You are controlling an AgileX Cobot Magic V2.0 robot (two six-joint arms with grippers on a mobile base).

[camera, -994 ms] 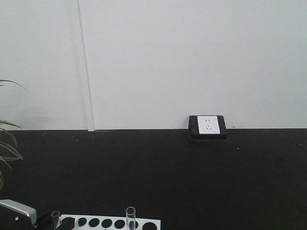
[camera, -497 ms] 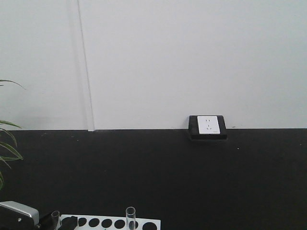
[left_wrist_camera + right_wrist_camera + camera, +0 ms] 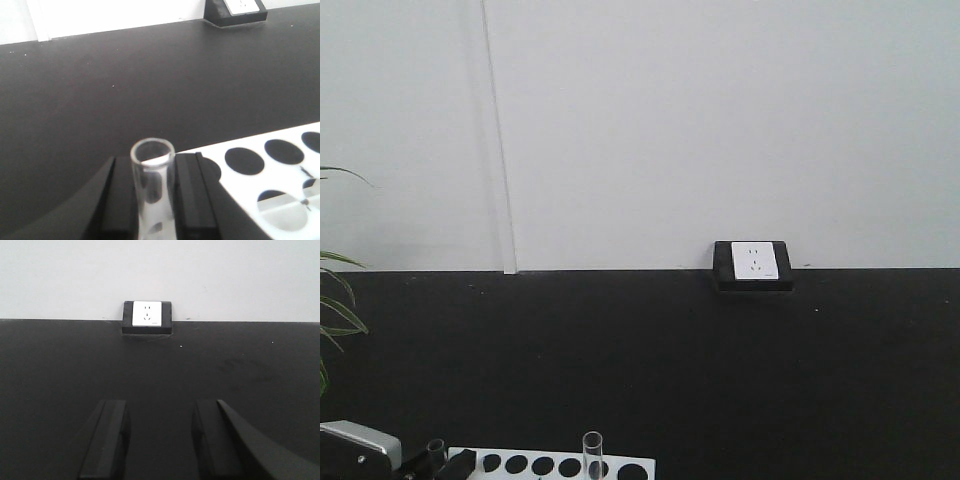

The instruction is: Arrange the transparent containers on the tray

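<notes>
A clear glass test tube (image 3: 152,192) stands upright between the black fingers (image 3: 192,195) of my left gripper (image 3: 154,167), which is shut on it. The tube's rim rises above the fingertips, at the left end of the white holed rack (image 3: 280,175). In the front view this gripper (image 3: 438,462) and its tube (image 3: 435,447) show at the bottom left edge. A second test tube (image 3: 592,455) stands in the rack (image 3: 625,468). My right gripper (image 3: 160,417) is open over bare black tabletop, nothing between its fingers. The yellow tray is out of view.
A black-framed white wall socket (image 3: 753,263) sits at the table's far edge against the white wall. Green plant leaves (image 3: 335,310) reach in at the left. The black tabletop (image 3: 720,380) stretches wide behind the rack.
In the front view my left gripper has sunk slightly toward the bottom edge and closed, but its tube has stayed in place. The rack's other tube has not moved.
</notes>
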